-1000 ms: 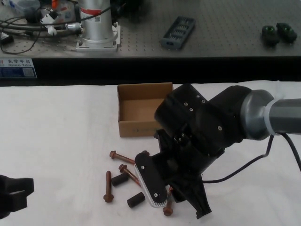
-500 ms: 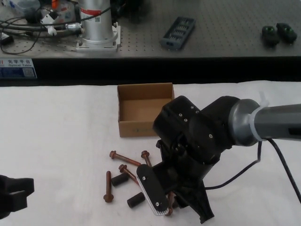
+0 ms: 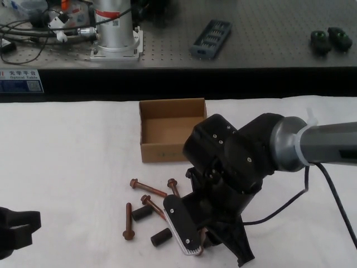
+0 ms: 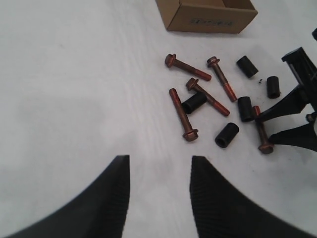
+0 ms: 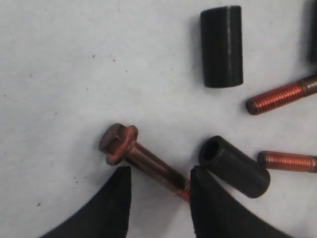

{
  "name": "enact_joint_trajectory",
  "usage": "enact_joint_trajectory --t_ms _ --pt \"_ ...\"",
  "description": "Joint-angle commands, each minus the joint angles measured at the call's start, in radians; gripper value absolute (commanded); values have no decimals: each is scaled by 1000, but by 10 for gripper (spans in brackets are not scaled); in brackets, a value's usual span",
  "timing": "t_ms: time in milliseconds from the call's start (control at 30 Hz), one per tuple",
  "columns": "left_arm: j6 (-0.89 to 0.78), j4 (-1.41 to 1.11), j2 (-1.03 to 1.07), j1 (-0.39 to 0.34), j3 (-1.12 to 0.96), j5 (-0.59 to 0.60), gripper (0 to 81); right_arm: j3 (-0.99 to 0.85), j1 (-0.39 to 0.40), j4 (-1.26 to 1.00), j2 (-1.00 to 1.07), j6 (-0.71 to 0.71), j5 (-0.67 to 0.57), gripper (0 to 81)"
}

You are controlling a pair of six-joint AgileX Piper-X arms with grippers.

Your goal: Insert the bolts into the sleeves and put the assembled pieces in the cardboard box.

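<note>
White cloth (image 3: pixel 67 156) covers the bench.

High view: the cardboard box (image 3: pixel 172 131) stands open, showing only its bare floor. Just in front of it, the right gripper (image 3: pixel 209 248) sits low over the loose bolts (image 3: pixel 146 186). The left gripper (image 3: pixel 17 231) is at the near edge.

Left wrist view: the left fingers are spread wide over bare cloth. One bolt (image 4: pixel 261 130) lies flat beside the right fingers, its head pointing away from the box (shank toward it).

Right wrist view: the right jaws are apart and straddle that bolt's shank. A sleeve (image 5: pixel 234 166) lies just beside it.

Bright, even light; soft shadows (faint ones) beside the bolts (image 4: pixel 182 113).
</note>
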Motion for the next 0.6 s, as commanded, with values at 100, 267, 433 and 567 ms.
enact_joint_trajectory --t_ms 100,267,433,567 --pt "-13 -2 1 2 -9 7 294 -1 2 20 36 -9 -25 295" --pt "-13 5 1 2 -9 7 294 -3 5 29 36 -9 -30 295" --pt "-13 5 1 2 -9 7 294 -3 5 74 36 -7 -64 295" --pt "-13 5 1 2 -9 7 294 -3 5 135 36 0 -113 295"
